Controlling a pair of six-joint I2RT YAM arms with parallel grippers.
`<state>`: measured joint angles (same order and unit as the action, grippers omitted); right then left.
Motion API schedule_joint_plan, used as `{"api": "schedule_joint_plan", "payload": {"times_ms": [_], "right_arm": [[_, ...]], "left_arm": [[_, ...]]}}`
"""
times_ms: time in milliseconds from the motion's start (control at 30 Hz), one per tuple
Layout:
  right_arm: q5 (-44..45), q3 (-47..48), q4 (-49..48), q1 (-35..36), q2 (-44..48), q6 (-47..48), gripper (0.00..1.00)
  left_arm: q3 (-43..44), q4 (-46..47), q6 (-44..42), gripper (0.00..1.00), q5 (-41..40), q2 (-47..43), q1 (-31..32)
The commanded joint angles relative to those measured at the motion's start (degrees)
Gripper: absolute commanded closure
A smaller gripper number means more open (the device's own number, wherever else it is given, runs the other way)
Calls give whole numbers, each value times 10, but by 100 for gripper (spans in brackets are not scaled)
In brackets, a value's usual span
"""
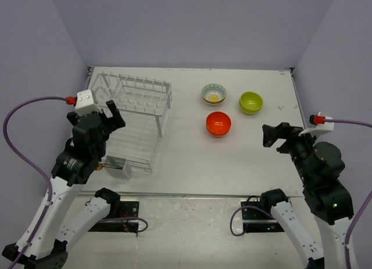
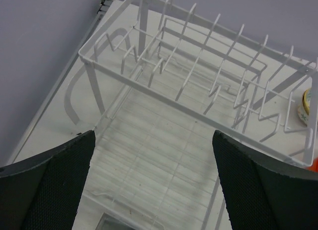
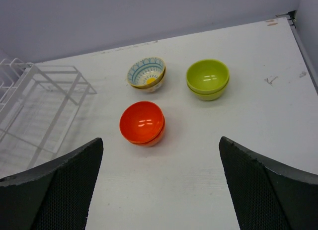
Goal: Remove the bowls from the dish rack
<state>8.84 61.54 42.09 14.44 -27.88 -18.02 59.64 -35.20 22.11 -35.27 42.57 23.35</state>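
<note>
Near the dish rack stand the bowls on the table; left pincer and right pincer gape wide.

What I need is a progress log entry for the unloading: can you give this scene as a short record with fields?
dish rack: left on table, no bowls visible inside
orange bowl: upright on table, right of rack
lime-green bowl: upright, farthest right
patterned bowl: upright, left of lime-green bowl
left gripper: open, empty, above rack
right gripper: open, empty, short of bowls
</note>
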Motion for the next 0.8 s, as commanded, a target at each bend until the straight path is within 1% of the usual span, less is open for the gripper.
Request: {"api": "schedule_joint_plan", "payload": {"times_ms": [0,33,67,167,233,367,400,600,767], "right_arm": [[39,-25,0,13,33,3,1],[28,-30,-1,12,39,4,1],[23,-39,-1,12,42,3,1],[14,-55,-11,12,32,4,1],[27,-60,-20,13,20,7,1],[34,-56,-22,13,6,17,1],[36,-58,-24,15,12,19,1],[71,-64,-29,31,20,33,1],[36,-60,-27,31,15,29,1]], "left_arm": [[-51,6,5,0,10,-69,-5],[-87,16,1,0,0,-84,-5],[-100,22,-1,0,1,-96,-5],[-116,10,-8,0,-5,-119,-5],[-127,14,-6,0,-21,-132,-5],[-148,35,-6,0,-7,-156,-5],[-160,42,-12,0,12,-159,-5],[-162,47,-17,0,31,-163,-5],[-164,51,-19,0,49,-165,-5]]}}
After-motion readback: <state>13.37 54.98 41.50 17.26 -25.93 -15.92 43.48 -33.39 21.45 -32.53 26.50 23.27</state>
